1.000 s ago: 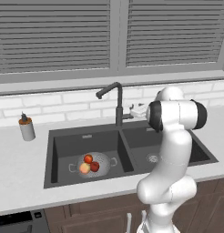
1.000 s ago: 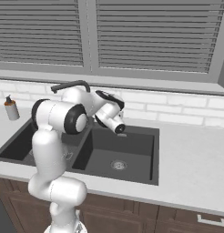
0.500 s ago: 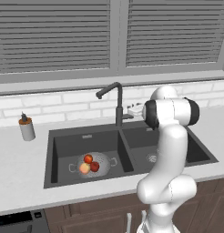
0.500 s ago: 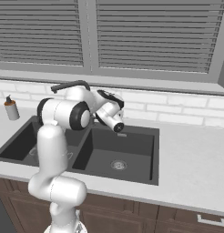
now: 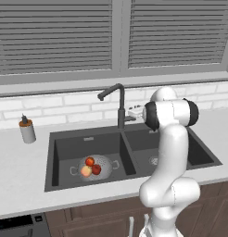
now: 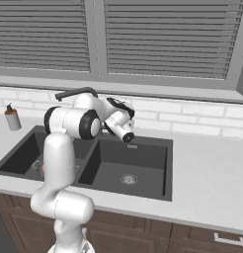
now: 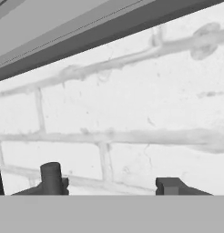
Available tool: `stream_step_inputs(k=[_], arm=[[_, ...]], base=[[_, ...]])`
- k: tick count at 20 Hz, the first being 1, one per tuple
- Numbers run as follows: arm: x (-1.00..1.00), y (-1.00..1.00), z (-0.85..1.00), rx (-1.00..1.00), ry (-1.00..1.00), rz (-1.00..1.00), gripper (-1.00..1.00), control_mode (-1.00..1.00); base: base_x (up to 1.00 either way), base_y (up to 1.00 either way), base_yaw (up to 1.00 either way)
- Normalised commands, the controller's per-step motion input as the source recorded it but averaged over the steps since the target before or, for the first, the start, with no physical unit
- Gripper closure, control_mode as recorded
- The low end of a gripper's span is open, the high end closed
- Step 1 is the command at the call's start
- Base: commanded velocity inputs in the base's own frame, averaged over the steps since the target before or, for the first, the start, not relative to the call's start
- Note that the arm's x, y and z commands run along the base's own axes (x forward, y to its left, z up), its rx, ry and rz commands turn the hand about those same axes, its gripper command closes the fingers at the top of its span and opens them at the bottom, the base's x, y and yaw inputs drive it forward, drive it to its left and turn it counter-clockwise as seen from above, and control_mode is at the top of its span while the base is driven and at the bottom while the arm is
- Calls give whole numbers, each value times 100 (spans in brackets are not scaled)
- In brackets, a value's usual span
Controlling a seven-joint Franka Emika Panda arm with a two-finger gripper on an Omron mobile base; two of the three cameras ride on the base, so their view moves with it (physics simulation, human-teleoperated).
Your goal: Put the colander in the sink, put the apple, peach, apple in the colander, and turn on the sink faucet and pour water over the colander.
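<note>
The silvery colander [image 5: 106,163] sits in the left basin of the dark sink [image 5: 65,143]. Inside it lie one apple [image 5: 90,161], a second apple [image 5: 97,169] and the peach [image 5: 85,171]. The sink faucet [image 5: 119,104] stands behind the divider, its spout reaching left; no water shows. My gripper [image 5: 133,112] hovers just right of the faucet stem, near its small side lever, and points at the wall. In the hand view the gripper [image 7: 111,186] faces white brick, its fingertips [image 7: 170,185] apart with nothing visibly between them.
A grey soap dispenser [image 5: 27,131] stands on the counter left of the sink. The right basin [image 6: 128,165] has a round steel drain [image 6: 128,179]. A white brick wall [image 6: 192,118] and window blinds run behind the counter.
The hand has edged a little to the left, closer to the faucet stem. Colander and fruit have not moved.
</note>
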Motion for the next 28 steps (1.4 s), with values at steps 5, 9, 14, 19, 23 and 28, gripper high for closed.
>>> stream_step_inputs(k=[5, 9, 14, 19, 23, 28], arm=[[20, -5, -10, 0, 0, -2, 100, -100], [9, -32, -12, -1, 2, -2, 100, -100], [4, -42, -16, -5, 3, -5, 100, -100], [2, -45, -22, -6, 3, -10, 100, -100], [0, -48, -23, -7, 1, -11, 100, -100], [0, -52, -29, -4, 1, -11, 100, -100]], base=[[0, 0, 0], [0, 0, 0], [0, 0, 0], [0, 0, 0], [0, 0, 0], [0, 0, 0]])
